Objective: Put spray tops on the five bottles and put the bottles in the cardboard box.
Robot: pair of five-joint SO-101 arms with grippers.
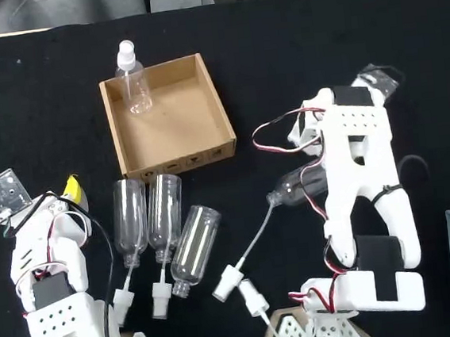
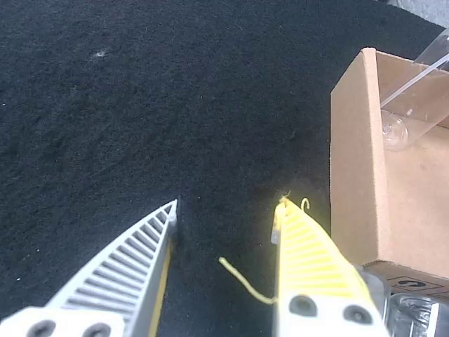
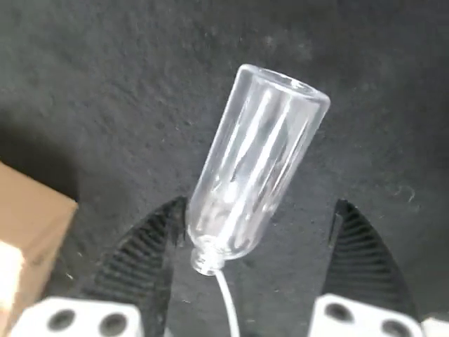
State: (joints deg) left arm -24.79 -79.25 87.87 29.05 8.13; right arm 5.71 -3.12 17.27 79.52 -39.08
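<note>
Now, closest to the arm bases you have a loose spray top (image 1: 253, 296) lying on the black cloth (image 1: 42, 90). Just beside it is a second spray top (image 1: 228, 280), whose thin tube runs up toward the neck of the fourth bottle (image 3: 256, 161).

On the left arm's side, two more spray tops (image 1: 123, 302) lie just off the necks of the left two of three clear bottles (image 1: 165, 210). These bottles lie side by side on the cloth, necks toward you, and the third one's neck is bare.

Your right gripper (image 3: 261, 203) has its black fingers spread. The fourth bottle lies between them, neck toward the wrist, with the tube entering it. It sits close to one finger and well clear of the other.

Your left gripper (image 2: 228, 203) is also spread, with one white finger and one yellow. It hangs over bare cloth just beside the near wall of the cardboard box (image 2: 354, 154) and holds nothing.

Farther out, the box sits open-topped just beyond the three bottles. A capped bottle (image 1: 132, 80) rests in its far corner on the left arm's side, its white top showing past the far wall.
</note>
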